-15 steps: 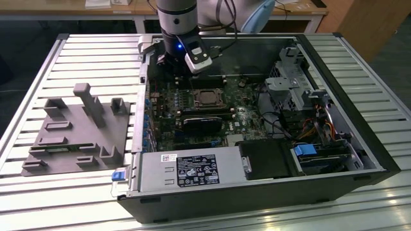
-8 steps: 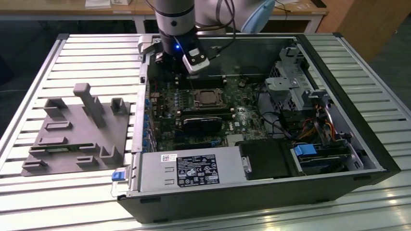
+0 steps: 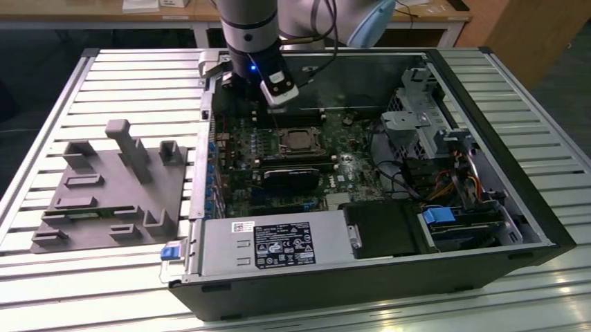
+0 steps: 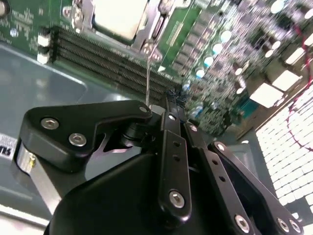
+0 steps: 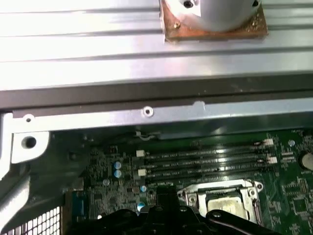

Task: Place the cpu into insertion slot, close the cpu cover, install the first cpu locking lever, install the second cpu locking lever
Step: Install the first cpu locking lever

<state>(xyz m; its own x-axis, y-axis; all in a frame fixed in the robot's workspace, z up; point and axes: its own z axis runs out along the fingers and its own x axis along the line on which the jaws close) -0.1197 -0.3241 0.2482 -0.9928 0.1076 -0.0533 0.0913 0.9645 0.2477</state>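
Observation:
The cpu (image 3: 298,141) lies flat in the insertion slot (image 3: 279,146) on the green board, its silvery top showing in both wrist views (image 4: 120,15) (image 5: 223,201). The silver cpu cover (image 4: 152,27) (image 5: 191,195) lies down around it. A thin metal locking lever (image 4: 148,73) stands up from the socket's edge. My gripper (image 4: 168,100) (image 5: 161,211) hangs over the board's rear part beside the socket, in the exterior view (image 3: 268,105) just behind the slot. Its black fingers (image 4: 171,127) are shut with nothing seen between them, and the lever's top ends close beside them.
Long black memory slots (image 4: 102,58) run between my gripper and the socket. A black fan block (image 3: 289,181) sits in front of the socket. The case's rear wall (image 5: 146,115) is close by. A drive cage with cables (image 3: 434,138) stands at the exterior view's right, a grey fixture (image 3: 115,183) at its left.

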